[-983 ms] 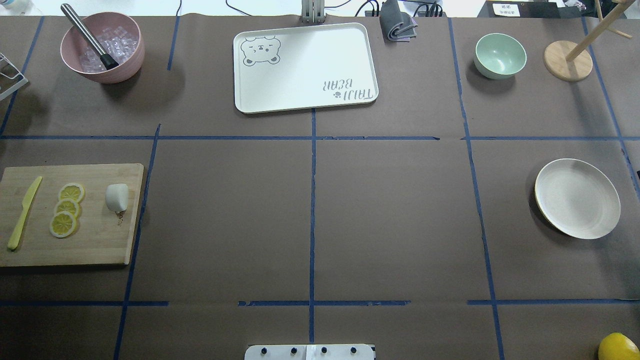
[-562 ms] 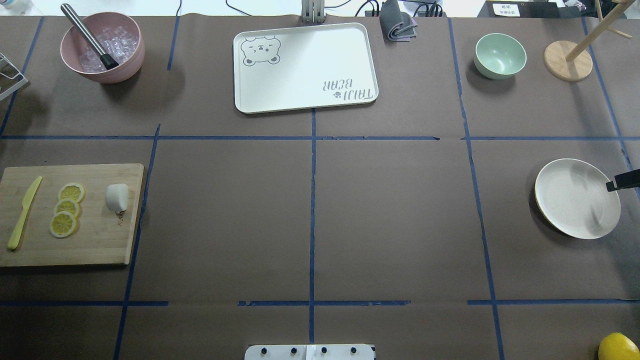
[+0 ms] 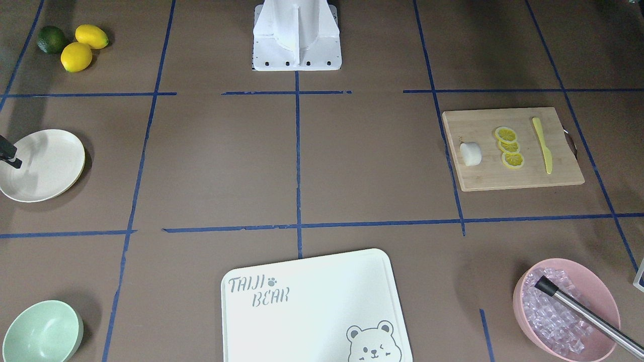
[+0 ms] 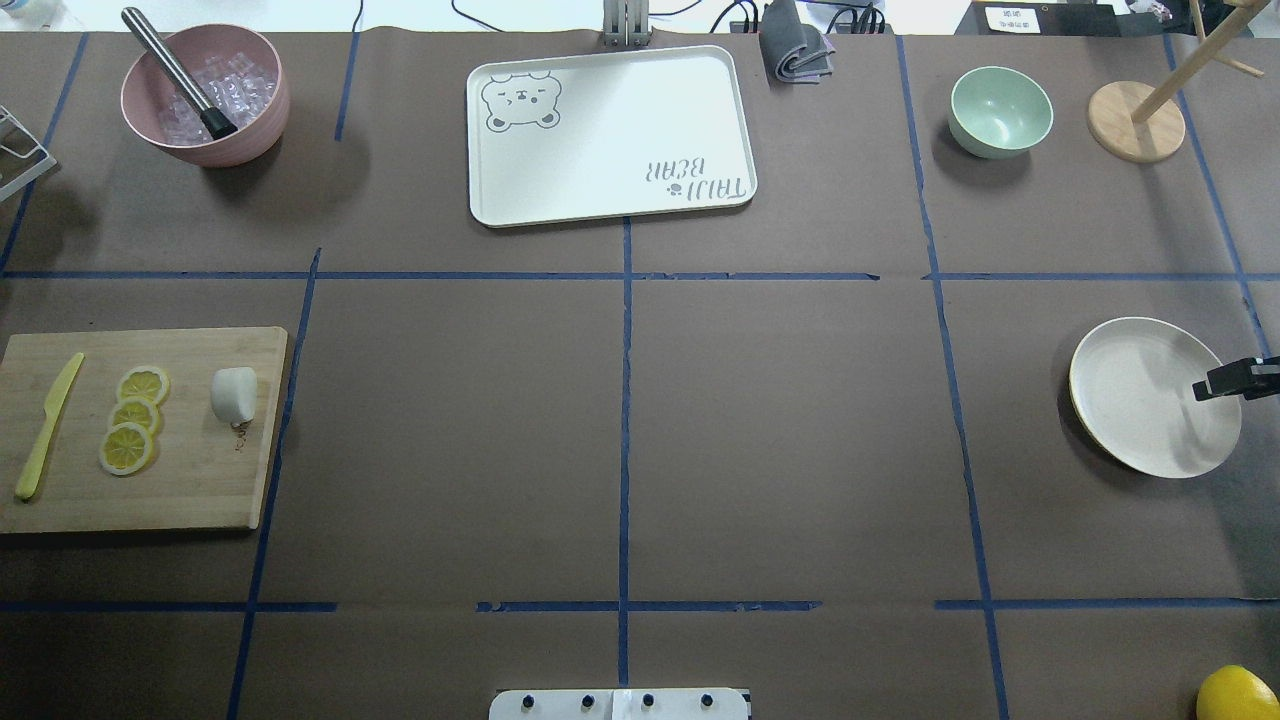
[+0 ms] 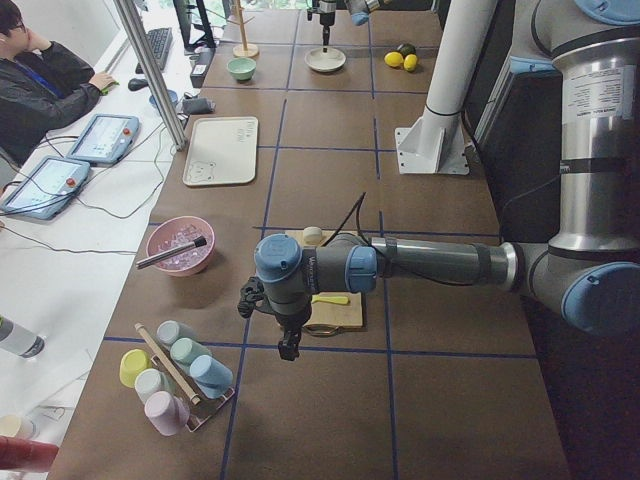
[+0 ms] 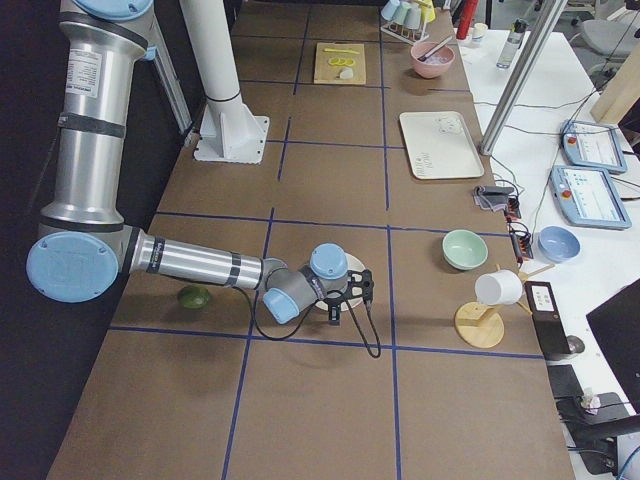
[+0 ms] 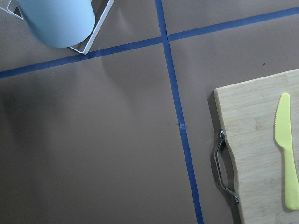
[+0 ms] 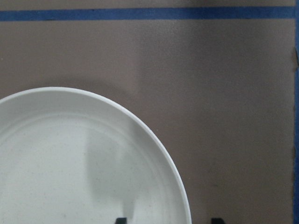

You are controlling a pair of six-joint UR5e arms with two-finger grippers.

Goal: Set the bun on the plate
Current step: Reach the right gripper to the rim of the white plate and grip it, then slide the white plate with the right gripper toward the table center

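Bamboo first: the cutting board sits far out on my left side, with a yellow knife at its outer end, three lemon slices in a row, then the bun near the board's inner edge, touching nothing but wood. That's my target, and it looks free to take from above. My left gripper hangs past the board's handle end, near a pale blue cup in its wire rack, well off the bun; no view shows the jaws closely, so I can't tell whether they're parted. Sweeping across: the bear-printed tray lies at the far edge, out of play. Now the right: the plate rests flat with nothing on it, well apart from the bun. My right gripper hovers over its outer rim, jaws spread, holding nothing, the rim running between my fingertips. My guess at why: bun and plate sit on opposite arms' sides, so I take the plate by its rim and bring it closer
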